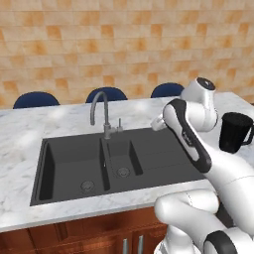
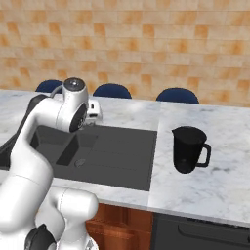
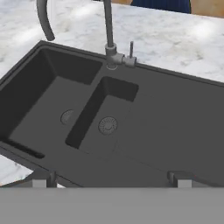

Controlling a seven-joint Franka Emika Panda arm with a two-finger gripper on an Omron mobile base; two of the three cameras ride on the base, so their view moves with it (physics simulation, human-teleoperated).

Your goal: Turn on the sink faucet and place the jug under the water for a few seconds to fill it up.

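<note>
The sink faucet [image 3: 108, 30] rises behind the divider of the dark grey sink [image 3: 175, 122], with its small lever [image 3: 131, 50] upright at the base. My gripper [image 3: 111, 179] hangs above the sink's flat drainboard section, aimed at the faucet base, open wide with nothing between its fingertips [image 3: 43, 179]. From the right base view the gripper [image 2: 92, 117] sits over the sink's [image 2: 122, 156] far side. The black jug [image 2: 188, 149] stands upright on the marble counter right of the sink, handle to the right, well apart from the gripper; the left base view shows the jug [image 1: 235, 131] past my arm. The water is out of view.
The white marble counter [image 1: 30, 129] surrounds the sink. Blue chair backs [image 1: 106, 94] line its far side before a tan brick wall. Wooden cabinet fronts [image 1: 99, 233] sit below the near edge. My own arm crosses the sink's right part in the left base view.
</note>
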